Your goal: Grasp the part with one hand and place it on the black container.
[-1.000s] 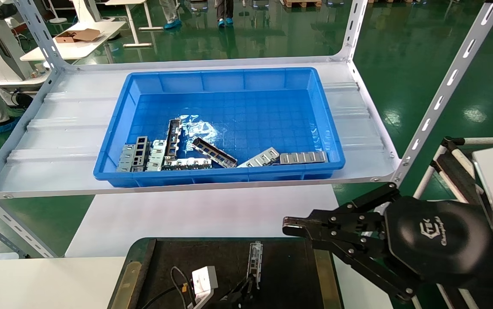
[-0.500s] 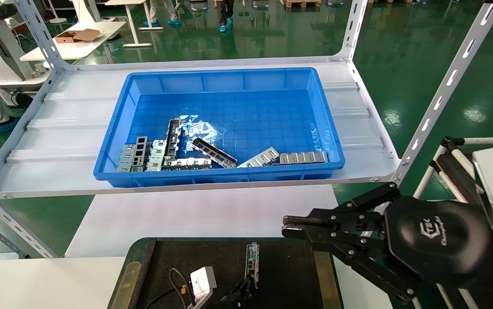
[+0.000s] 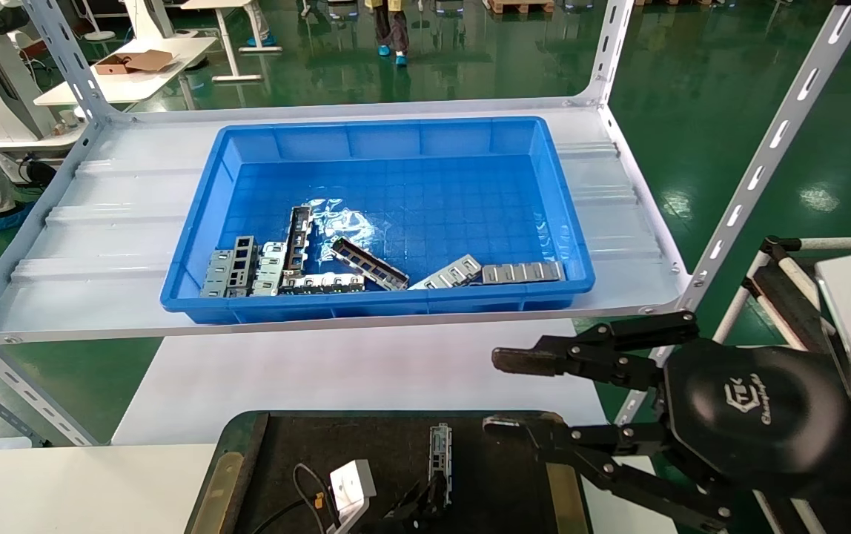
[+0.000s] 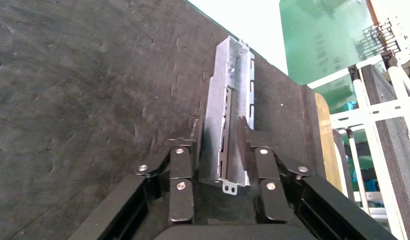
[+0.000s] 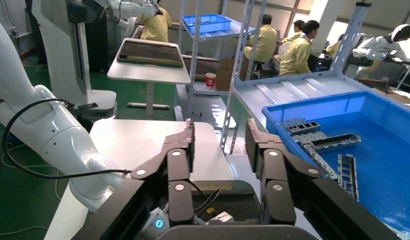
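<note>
**Part on black container, left tool letting go of it**

- Left tool [image 4: 220, 150]: bottom centre of the head view, low over the black container [image 3: 240, 475]. Fingers [image 4: 185, 155] opening around the near end of the part [image 4: 228, 110]; judged the placing step, release under way.
- Part: lies lengthwise on the dark mat, centre of the container, far end pointing toward the shelf. Bare mat on both sides gives room to open the fingers and lift clear.
- Right tool [image 3: 503, 393]: lower right, fingers slightly open and empty, hanging just over the container's right edge, near the part; a likely crowding risk.
- White worktop [image 3: 322, 371]: beyond the container.
- Blue bin [image 3: 396, 141]: on the shelf, mid-frame, holding remaining metal pieces.
</note>
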